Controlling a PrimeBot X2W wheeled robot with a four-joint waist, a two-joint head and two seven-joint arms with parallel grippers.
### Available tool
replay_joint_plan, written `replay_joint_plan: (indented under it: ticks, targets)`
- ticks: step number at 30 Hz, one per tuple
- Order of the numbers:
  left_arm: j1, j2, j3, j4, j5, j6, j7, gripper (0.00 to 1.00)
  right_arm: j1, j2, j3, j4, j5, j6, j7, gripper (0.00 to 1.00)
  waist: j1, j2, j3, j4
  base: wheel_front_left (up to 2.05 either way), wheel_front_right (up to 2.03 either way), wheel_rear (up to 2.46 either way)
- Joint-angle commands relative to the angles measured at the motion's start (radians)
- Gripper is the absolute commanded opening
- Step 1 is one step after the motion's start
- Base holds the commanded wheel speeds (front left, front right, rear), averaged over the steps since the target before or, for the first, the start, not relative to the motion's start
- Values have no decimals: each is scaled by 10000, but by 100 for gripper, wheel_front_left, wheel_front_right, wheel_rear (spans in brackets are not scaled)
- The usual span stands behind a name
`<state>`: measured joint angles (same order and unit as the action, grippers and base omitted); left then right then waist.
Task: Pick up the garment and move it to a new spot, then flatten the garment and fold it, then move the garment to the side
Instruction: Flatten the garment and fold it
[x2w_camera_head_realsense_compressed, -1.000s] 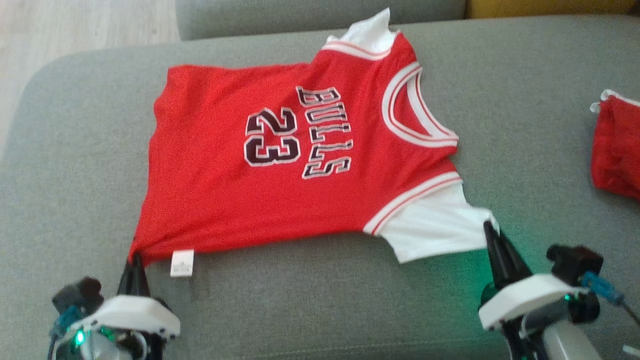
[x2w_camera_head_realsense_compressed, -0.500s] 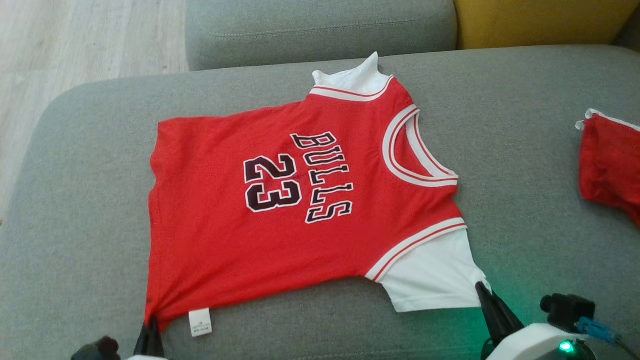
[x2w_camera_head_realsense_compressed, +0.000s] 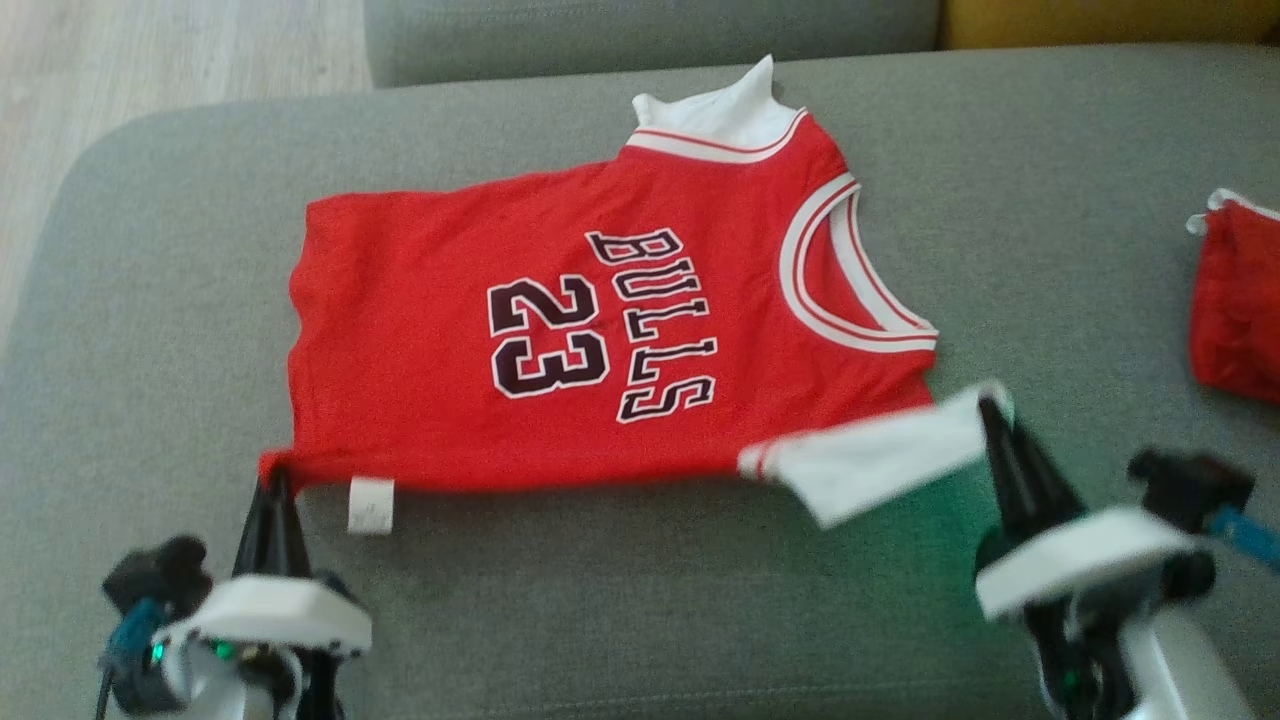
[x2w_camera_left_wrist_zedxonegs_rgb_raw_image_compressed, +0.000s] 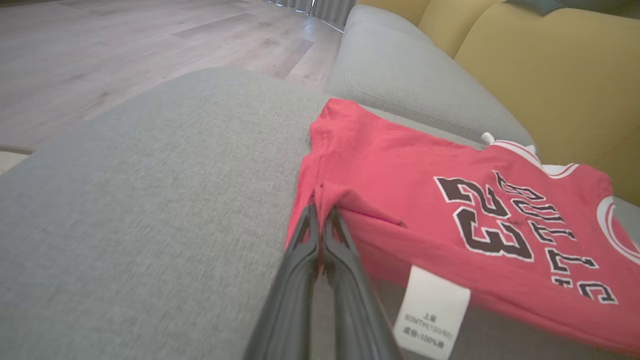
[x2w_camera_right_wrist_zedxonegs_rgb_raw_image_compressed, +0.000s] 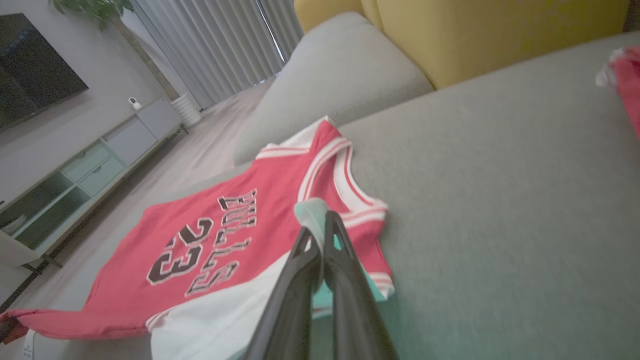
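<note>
On grey sofa (x2w_camera_head_realsense_compressed: 1050, 200), garment (x2w_camera_head_realsense_compressed: 430, 330) corners in left gripper (x2w_camera_head_realsense_compressed: 275, 487), right gripper (x2w_camera_head_realsense_compressed: 991, 412)

Jersey (x2w_camera_head_realsense_compressed: 420, 330): thin matt red cloth, white trim.
Label (x2w_camera_head_realsense_compressed: 370, 505): white, smooth, printed.
Sofa (x2w_camera_head_realsense_compressed: 160, 300): grey woven cloth, coarse, matt.
Cushion (x2w_camera_left_wrist_zedxonegs_rgb_raw_image_compressed: 550, 75): yellow cloth, matt.
Floor (x2w_camera_left_wrist_zedxonegs_rgb_raw_image_compressed: 125, 45): pale wood, faint sheen.
Fingers (x2w_camera_left_wrist_zedxonegs_rgb_raw_image_compressed: 292, 300): dark, matt, smooth.

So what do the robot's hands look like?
The left gripper and right gripper each have two long, thin, dark fingers tapering to a point, a rounded white shell behind, a black camera block with a blue cable, and small green lights.
</note>
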<state>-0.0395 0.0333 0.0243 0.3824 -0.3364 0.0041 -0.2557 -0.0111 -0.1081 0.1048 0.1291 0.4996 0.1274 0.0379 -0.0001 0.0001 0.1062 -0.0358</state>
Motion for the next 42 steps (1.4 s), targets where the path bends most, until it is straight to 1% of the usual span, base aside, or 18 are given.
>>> replay_joint_plan:
  ticks: [1, 7, 8, 11, 15, 22, 31, 32, 33, 34, 38, 42]
  targets:
    - [-568, 170, 233, -290, 55, -8, -61, 0, -782, -85, 133, -327, -141, 33, -152, 0, 1, -1, 186, 95, 0, 0, 0]
    - [-1437, 170, -65, 133, 106, 28, -61, 0, -2370, -143, 355, 410, -506, 33, -258, 0, 1, -1, 635, 332, 0, 0, 0]
    - [-1437, 170, -65, 133, 106, 28, -61, 0, -2370, -143, 355, 410, -506, 33, -258, 0, 1, -1, 635, 332, 0, 0, 0]
    - [-1920, 170, -157, 448, 155, 57, -61, 0, -3127, -169, 455, 952, -777, 33, -336, 0, 1, -1, 929, 441, 0, 0, 0]
    - [-2516, 170, -200, 706, 87, 81, -61, 0, -3957, -112, 327, 1758, -1034, 33, -666, 0, 1, -1, 1258, 603, 0, 0, 0]
    - [-3226, 170, -260, 1123, 243, 126, -61, 0, -5019, -25, 363, 3064, -1374, 33, -1193, 0, 1, -1, 1784, 742, 0, 0, 0]
    - [-3646, 170, -270, 1545, 131, 214, -61, 0, -6065, 93, 490, 4463, -1709, 33, -1925, 0, 1, -1, 2097, 791, 0, 0, 0]
    - [-3639, 170, -259, 1549, 116, 247, -61, 21, -6150, 120, 497, 4580, -1732, 33, -2088, 44, 1, -1, 2107, 789, 0, 0, 0]
    - [-3594, 170, -258, 1529, 115, 278, -61, 78, -6225, 153, 511, 4656, -1733, 33, -2279, 100, 1, -1, 2115, 781, 0, 0, 0]
    - [-3513, 170, -282, 1529, 99, 318, -61, 100, -6281, 181, 569, 4705, -1726, 33, -2443, 100, 1, -1, 2119, 777, 0, 0, 0]
    - [-3062, 170, -376, 1364, 47, 491, -61, 100, -6187, 211, 523, 4758, -1679, 33, -2867, 100, 1, -1, 2087, 759, 0, 0, 0]
    - [-2377, 170, -492, 997, -27, 656, -61, 100, -5501, 129, 482, 4689, -1625, 33, -2969, 100, 1, -1, 1994, 702, 0, 0, 0]
